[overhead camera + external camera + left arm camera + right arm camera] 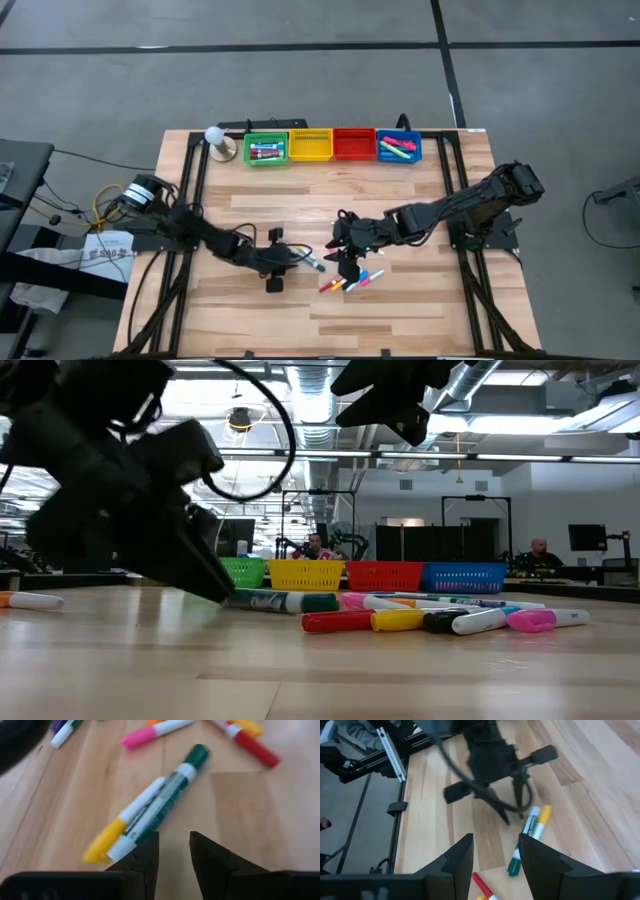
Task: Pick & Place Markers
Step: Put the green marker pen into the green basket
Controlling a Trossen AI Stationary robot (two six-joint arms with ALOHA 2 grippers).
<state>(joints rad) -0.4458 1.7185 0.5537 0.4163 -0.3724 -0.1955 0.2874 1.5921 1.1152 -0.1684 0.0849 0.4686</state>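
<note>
Loose markers (pixel 350 280) lie in a cluster on the wooden table near its middle; the low view shows them (pixel 440 620) in a row on the wood. A green-capped marker (pixel 170 800) and a yellow-capped one (pixel 107 840) lie side by side, flat on the table. My left gripper (pixel 174 837) is open and low over the table at the near end of that pair, also seen in the high view (pixel 305 260). My right gripper (pixel 495 840) is open and hangs raised above the cluster (pixel 348 265). My left gripper comes slanting down with one fingertip (pixel 146 847) right beside the white end (pixel 120 851) of the green-capped marker. I cannot tell whether it touches the marker. The marker lies flat on the table.
Four small bins stand in a row at the far edge: green (pixel 265 148), yellow (pixel 310 145), red (pixel 353 144), blue (pixel 399 147); the green and blue ones hold markers. A white ball on a wooden disc (pixel 217 140) stands left of them. A stray marker (pixel 30 600) lies apart.
</note>
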